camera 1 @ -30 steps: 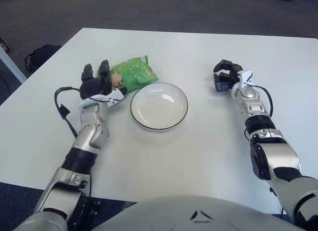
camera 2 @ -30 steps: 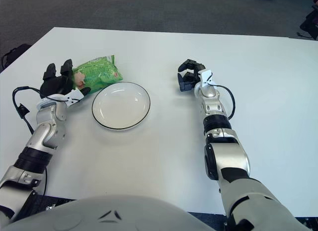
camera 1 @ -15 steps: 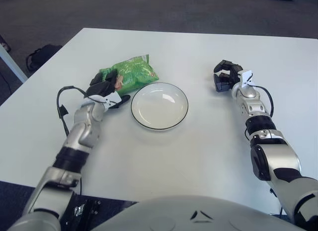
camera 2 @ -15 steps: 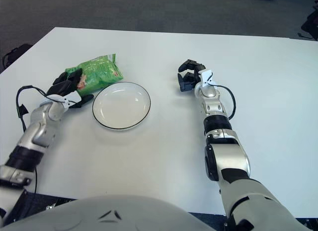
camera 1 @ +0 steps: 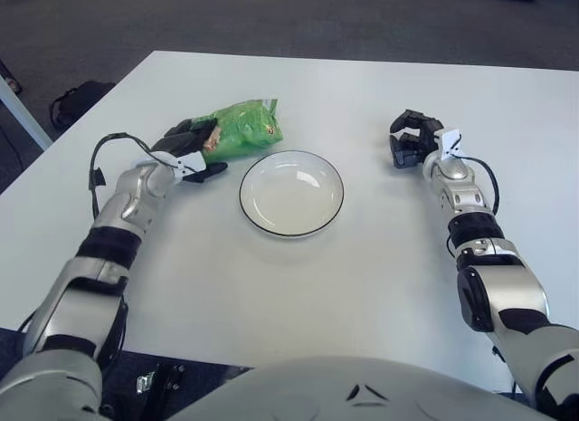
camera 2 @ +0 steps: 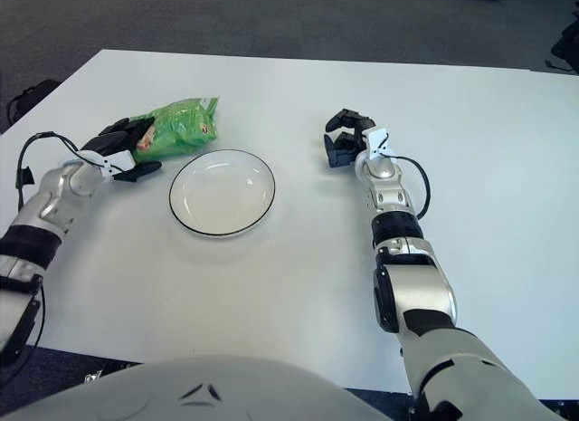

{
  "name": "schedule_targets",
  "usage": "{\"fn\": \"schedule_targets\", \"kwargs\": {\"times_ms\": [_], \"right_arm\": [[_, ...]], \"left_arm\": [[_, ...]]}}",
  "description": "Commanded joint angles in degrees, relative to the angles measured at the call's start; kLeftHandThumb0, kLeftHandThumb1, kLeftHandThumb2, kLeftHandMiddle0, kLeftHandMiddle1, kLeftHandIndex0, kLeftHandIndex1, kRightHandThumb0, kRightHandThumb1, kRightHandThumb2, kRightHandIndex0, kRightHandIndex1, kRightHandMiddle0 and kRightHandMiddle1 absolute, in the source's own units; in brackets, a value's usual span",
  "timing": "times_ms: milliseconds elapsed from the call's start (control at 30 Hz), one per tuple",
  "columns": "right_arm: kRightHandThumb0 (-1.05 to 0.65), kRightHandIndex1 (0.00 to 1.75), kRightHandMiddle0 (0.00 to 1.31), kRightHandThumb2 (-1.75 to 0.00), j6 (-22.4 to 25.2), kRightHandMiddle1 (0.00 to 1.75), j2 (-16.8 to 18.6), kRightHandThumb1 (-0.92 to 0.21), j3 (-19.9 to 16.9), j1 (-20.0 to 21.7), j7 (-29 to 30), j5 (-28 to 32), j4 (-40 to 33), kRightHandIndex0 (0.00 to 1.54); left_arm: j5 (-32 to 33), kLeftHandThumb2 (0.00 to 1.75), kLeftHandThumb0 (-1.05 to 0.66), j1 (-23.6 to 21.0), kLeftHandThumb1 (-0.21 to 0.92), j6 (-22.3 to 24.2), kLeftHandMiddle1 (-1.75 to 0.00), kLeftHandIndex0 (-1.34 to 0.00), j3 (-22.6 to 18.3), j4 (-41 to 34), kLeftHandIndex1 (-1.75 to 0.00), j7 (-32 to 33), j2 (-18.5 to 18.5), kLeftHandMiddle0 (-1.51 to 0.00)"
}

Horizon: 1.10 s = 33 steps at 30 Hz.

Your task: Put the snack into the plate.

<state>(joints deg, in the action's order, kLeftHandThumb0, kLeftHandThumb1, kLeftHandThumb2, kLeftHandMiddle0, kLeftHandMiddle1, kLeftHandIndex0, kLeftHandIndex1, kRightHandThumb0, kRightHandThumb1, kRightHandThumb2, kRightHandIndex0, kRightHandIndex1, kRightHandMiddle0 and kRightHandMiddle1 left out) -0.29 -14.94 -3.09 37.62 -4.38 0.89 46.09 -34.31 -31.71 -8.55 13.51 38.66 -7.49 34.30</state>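
The snack is a green bag (camera 1: 242, 128) lying on the white table, just beyond the left rim of the white, black-rimmed plate (camera 1: 242, 193), which holds nothing. My left hand (camera 1: 192, 155) is at the bag's left end, with its fingers open over that end and the thumb below it near the table. The bag's left end is hidden under the fingers. My right hand (camera 1: 410, 139) rests curled on the table to the right of the plate, holding nothing.
The white table (camera 1: 317, 285) has its left edge close to my left arm. A black cable (camera 1: 94, 171) loops off my left forearm. A dark bag (camera 1: 76, 100) lies on the floor beyond the table's left edge.
My left hand has lowered and turned toward the right and is still open at the bag's left end, and the forearm has swung out to the left. The bag has shifted slightly. The right arm has not moved.
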Motion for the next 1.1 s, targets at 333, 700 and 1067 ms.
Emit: {"fn": "schedule_targets", "kwargs": {"times_ms": [333, 700, 1067], "right_arm": [[-0.01, 1.75, 0.71, -1.57, 6.1, 1.53, 0.9, -0.04, 1.1, -4.5, -3.0, -0.6, 3.5, 0.81], [-0.01, 1.75, 0.71, -1.57, 6.5, 1.55, 0.5, -0.04, 1.4, -5.3, -3.2, -1.0, 2.2, 0.8], [-0.01, 1.75, 0.72, -1.58, 6.0, 1.55, 0.1, -0.03, 1.4, -5.6, -3.0, -1.3, 2.2, 0.81]], "left_arm": [[-4.3, 0.49, -0.94, -8.3, 0.92, -4.3, -0.78, 0.0, 6.7, 26.4, -0.94, 16.1, -2.9, -0.17], [-6.4, 1.12, -0.1, -10.3, 0.42, -3.2, -1.51, -0.38, 10.9, 35.0, -1.72, 32.2, -5.1, -0.62], [-6.0, 1.49, 0.0, -10.8, 0.08, -2.6, -1.44, -0.61, 12.6, 36.7, -1.75, 39.0, -6.6, -0.88]]}}
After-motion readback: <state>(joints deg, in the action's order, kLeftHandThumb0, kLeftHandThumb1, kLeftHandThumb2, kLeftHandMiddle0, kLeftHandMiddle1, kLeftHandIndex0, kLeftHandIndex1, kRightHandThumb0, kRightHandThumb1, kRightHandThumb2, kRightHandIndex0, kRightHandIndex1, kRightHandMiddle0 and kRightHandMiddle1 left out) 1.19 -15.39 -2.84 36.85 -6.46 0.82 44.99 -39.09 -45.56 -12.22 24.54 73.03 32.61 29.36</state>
